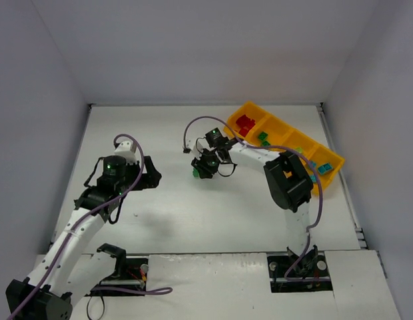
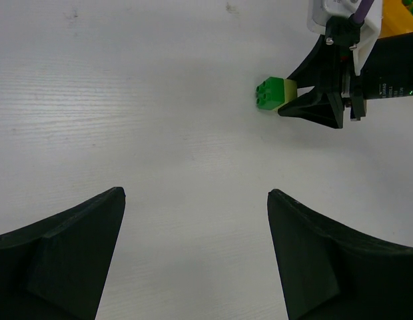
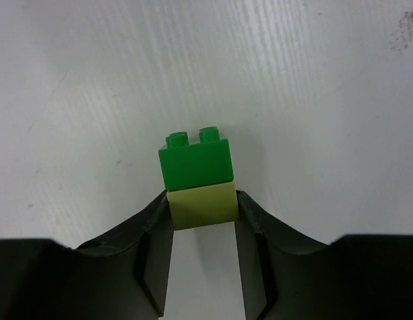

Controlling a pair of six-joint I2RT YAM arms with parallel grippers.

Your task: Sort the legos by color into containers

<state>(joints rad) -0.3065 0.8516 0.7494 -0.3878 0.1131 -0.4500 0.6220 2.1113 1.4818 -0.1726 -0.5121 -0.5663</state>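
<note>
My right gripper [image 3: 203, 201] is shut on a pale yellow-green lego [image 3: 202, 205] that is joined to a dark green lego [image 3: 195, 160] sticking out past the fingertips, low over the white table. The pair also shows in the left wrist view [image 2: 273, 93] and the top view [image 1: 195, 173]. My left gripper [image 2: 196, 193] is open and empty, left of the pair and pointing at it; it sits at the centre left of the top view [image 1: 150, 175]. The orange-yellow tray [image 1: 252, 107] lies at the back right, holding red legos [image 1: 245, 124], green legos [image 1: 263, 138] and teal-blue legos [image 1: 324, 167] in separate compartments.
White walls enclose the table on the left, back and right. The right arm's black elbow [image 1: 288, 181] rises in front of the tray and hides part of it. A purple cable [image 1: 200, 121] loops above the right wrist.
</note>
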